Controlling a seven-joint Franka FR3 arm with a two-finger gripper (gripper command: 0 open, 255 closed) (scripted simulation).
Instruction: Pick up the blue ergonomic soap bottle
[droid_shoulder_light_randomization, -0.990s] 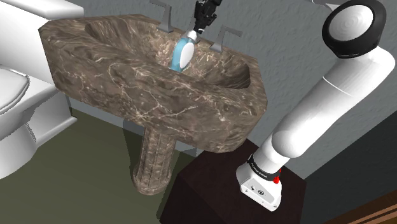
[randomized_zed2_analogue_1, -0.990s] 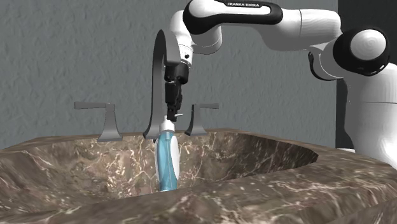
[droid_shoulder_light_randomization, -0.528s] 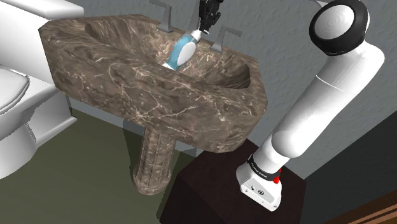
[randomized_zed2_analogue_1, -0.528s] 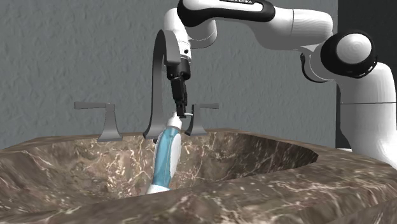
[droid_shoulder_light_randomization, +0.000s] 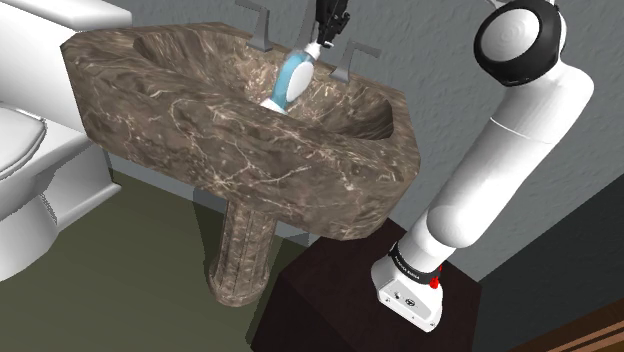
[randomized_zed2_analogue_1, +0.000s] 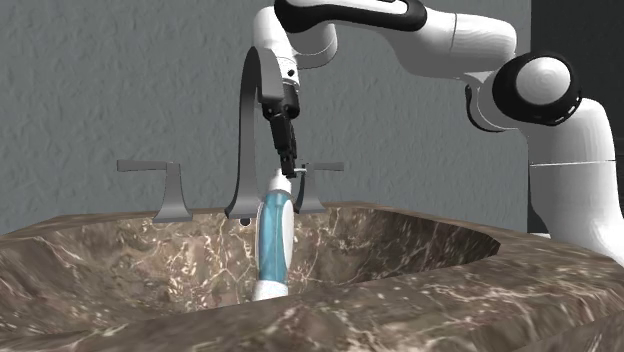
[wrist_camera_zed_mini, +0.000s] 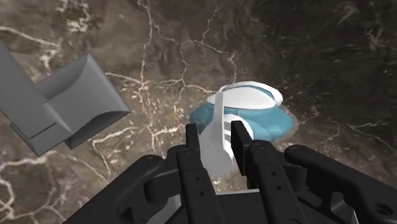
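— What have you got hold of?
— My black two-finger gripper (wrist_camera_zed_mini: 213, 137) is closed narrowly on the white pump neck (wrist_camera_zed_mini: 219, 114) of the blue-and-white curved soap bottle (wrist_camera_zed_mini: 254, 118), which leans over the basin of the brown marbled pedestal sink (droid_shoulder_light_randomization: 200, 110).
— Will that grip hold?
— I'd judge the bottle light, stiff and smooth. On that thin neck it may pivot or slip, so its waist would be steadier.
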